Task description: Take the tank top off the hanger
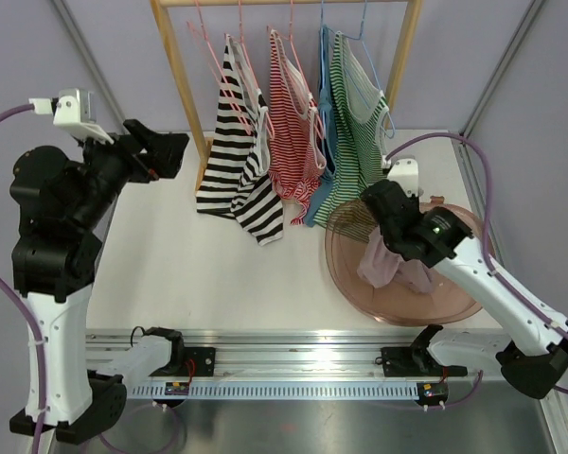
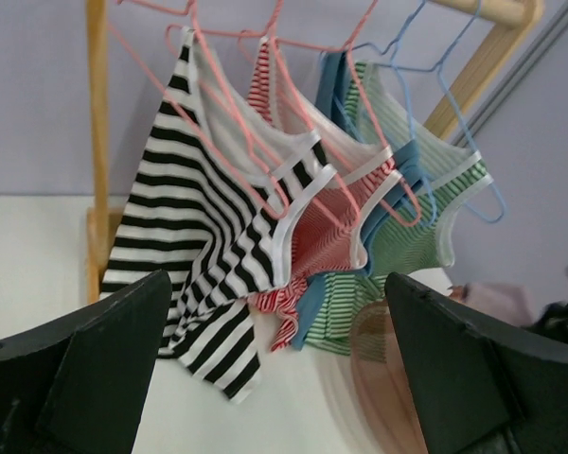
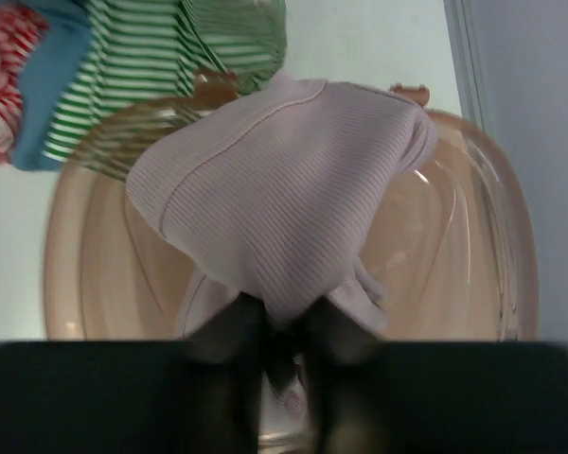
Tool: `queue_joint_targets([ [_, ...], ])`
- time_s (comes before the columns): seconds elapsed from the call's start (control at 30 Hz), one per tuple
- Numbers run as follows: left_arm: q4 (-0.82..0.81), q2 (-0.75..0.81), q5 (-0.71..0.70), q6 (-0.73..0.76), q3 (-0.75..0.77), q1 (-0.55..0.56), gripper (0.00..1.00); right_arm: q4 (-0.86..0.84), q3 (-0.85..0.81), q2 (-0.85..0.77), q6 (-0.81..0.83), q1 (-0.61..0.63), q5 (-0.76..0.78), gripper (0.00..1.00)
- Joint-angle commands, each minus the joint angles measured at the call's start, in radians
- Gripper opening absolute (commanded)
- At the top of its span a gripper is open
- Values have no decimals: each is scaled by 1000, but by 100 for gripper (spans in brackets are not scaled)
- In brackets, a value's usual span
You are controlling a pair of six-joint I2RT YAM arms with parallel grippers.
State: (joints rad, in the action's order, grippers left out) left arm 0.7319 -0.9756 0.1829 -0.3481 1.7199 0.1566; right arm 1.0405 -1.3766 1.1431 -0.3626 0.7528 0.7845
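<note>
Several striped tank tops hang on hangers from a wooden rack (image 1: pixel 180 76): a black-and-white one (image 1: pixel 235 161) (image 2: pixel 199 227), a red-and-white one (image 1: pixel 292 142) (image 2: pixel 327 227), a blue one (image 1: pixel 324 142) and a green-and-white one (image 1: pixel 355 123) (image 2: pixel 407 241). My right gripper (image 1: pixel 383 248) (image 3: pixel 279 326) is shut on a pale pink ribbed tank top (image 1: pixel 390 265) (image 3: pixel 284 199) and holds it over the pink plastic basin (image 1: pixel 454 303) (image 3: pixel 492 246). My left gripper (image 1: pixel 175 151) (image 2: pixel 279 378) is open and empty, raised left of the rack, facing the black-and-white top.
The basin sits at the table's right, its rim in front of the green top's hem. A metal rail (image 1: pixel 293 364) runs along the near edge. Grey walls and frame posts (image 1: pixel 90 57) enclose the table at the back and sides.
</note>
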Motion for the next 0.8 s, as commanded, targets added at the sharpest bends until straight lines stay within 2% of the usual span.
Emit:
queue_joint_targets([
  [0.0, -110, -75, 99, -60, 59, 15, 99, -37, 95, -2, -148, -29, 67, 33],
  [0.07, -115, -121, 47, -52, 99, 69, 99, -37, 142, -2, -174, -30, 64, 79],
  [0.1, -111, -139, -3, -48, 118, 104, 99, -36, 149, -2, -179, -29, 56, 91],
  [0.13, -101, -164, -16, -46, 141, 116, 99, -33, 158, -3, -182, -30, 53, 99],
  [0.2, -80, -227, -61, -43, 194, 139, 99, -23, 160, -16, -187, -29, 61, 99],
  [0.37, -46, -346, -261, 7, 306, 294, 99, -3, 136, -88, -168, -29, 56, 99],
  [0.5, -2, -495, -474, 61, 431, 389, 99, -84, 157, -195, -115, -29, -63, 100],
  [0.63, 4, -618, -539, 103, 562, 408, 99, -140, 195, -295, -90, -29, -165, 100],
  [0.77, -5, -725, -600, 123, 659, 408, 96, -163, 217, -325, -75, -29, -244, 99],
])
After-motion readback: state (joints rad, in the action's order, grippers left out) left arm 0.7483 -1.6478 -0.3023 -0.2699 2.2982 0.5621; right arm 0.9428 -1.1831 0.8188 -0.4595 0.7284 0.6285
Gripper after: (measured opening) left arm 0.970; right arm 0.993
